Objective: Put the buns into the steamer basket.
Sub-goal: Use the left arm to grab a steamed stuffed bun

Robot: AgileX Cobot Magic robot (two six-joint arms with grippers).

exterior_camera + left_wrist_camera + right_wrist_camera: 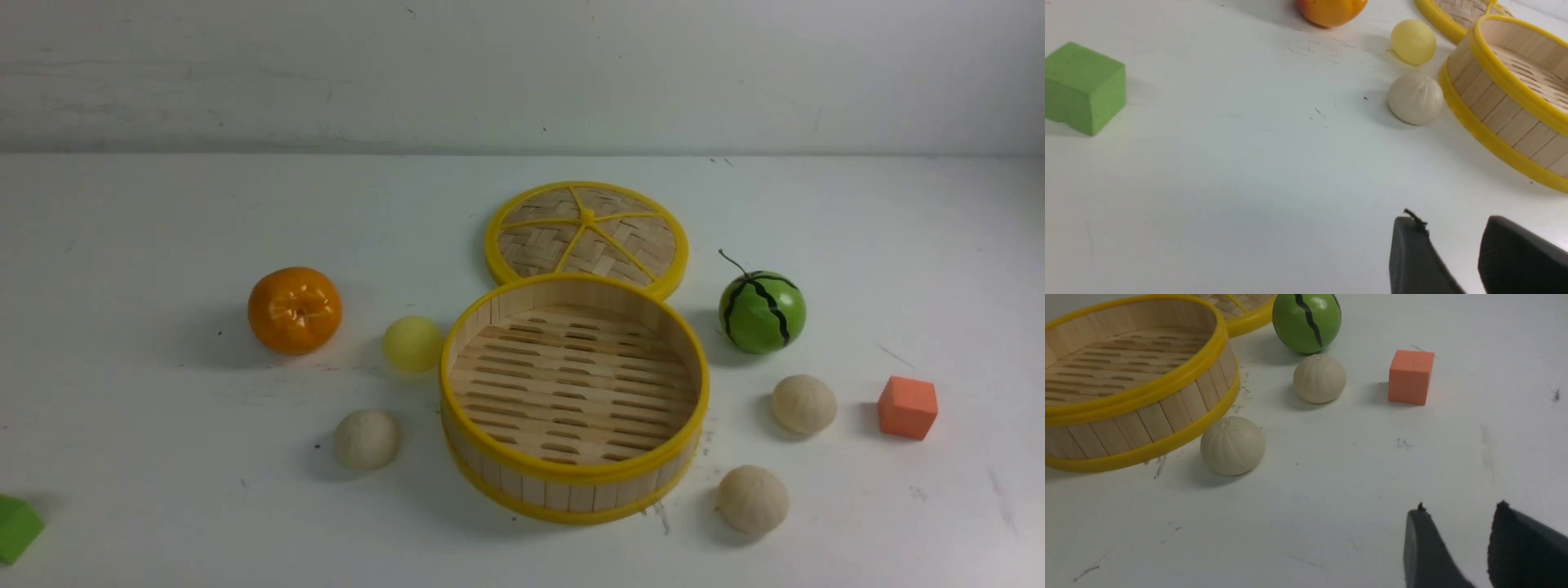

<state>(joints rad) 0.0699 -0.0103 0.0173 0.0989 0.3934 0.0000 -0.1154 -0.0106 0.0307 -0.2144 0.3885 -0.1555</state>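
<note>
The steamer basket [574,490] is set in the middle of the desk [163,457]. A pale yellow bun [413,344] and a cream bun [366,439] are seen near its left side; a farther bun [804,404] and a nearer bun [752,500] near its right side. The fingers [1412,257] of the left gripper [1451,223] and those of the right gripper [1461,510] are spread, pinching nothing.

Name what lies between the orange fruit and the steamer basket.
The pale yellow bun sits between the orange and the steamer basket, close beside the basket's wall. The front view shows this plainly.
</note>
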